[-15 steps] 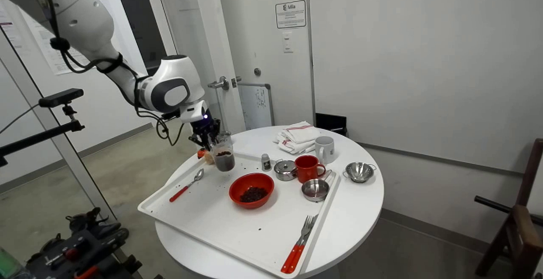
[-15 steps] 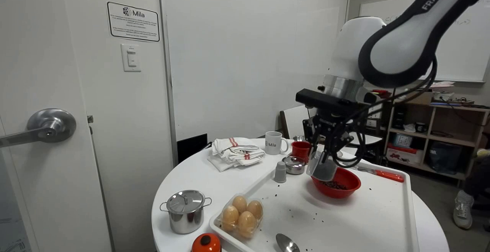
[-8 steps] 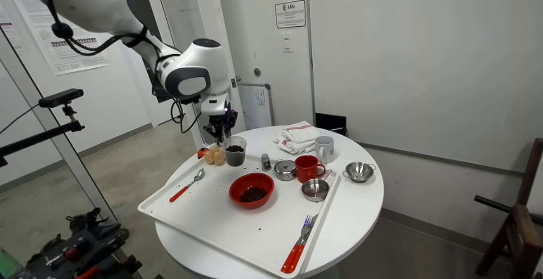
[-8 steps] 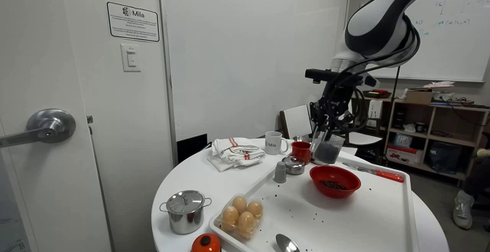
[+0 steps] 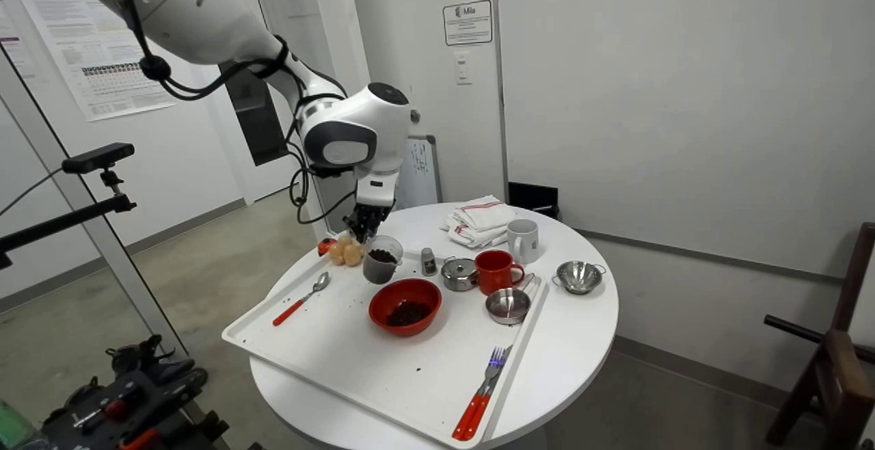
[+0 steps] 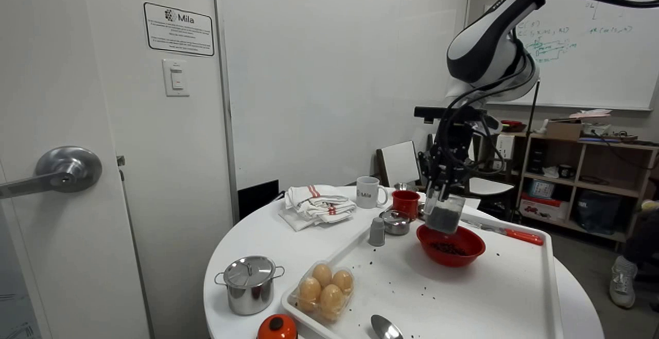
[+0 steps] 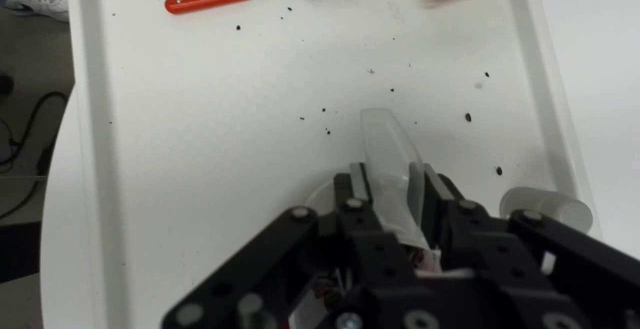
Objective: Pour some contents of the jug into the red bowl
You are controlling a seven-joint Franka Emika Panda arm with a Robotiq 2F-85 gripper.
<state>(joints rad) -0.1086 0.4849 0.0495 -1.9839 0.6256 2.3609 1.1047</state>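
Observation:
A clear jug (image 5: 380,270) holding dark bits hangs in my gripper (image 5: 366,232), slightly tilted. Seen in the wrist view, the gripper (image 7: 392,179) has its fingers on either side of the jug's handle (image 7: 387,149); most of the jug's body is hidden below the fingers there. The red bowl (image 5: 384,301) stands on the tray with dark bits in its bottom. In an exterior view the jug (image 6: 444,219) overlaps the far rim of the bowl (image 6: 453,260); its exact height above the tray I cannot tell.
On the white tray (image 5: 328,354) lie a spoon (image 5: 318,284), a grey shaker (image 5: 428,262) and packed eggs (image 6: 331,300). A lidded pan (image 5: 459,274), a red mug (image 5: 493,273) and a small metal pan (image 5: 508,307) stand right of the bowl. Dark bits are scattered about.
The arm has swung across, carrying the jug rightward in an exterior view. The jug rose away from the bowl, then came down again over the last half second. The grip looks the same.

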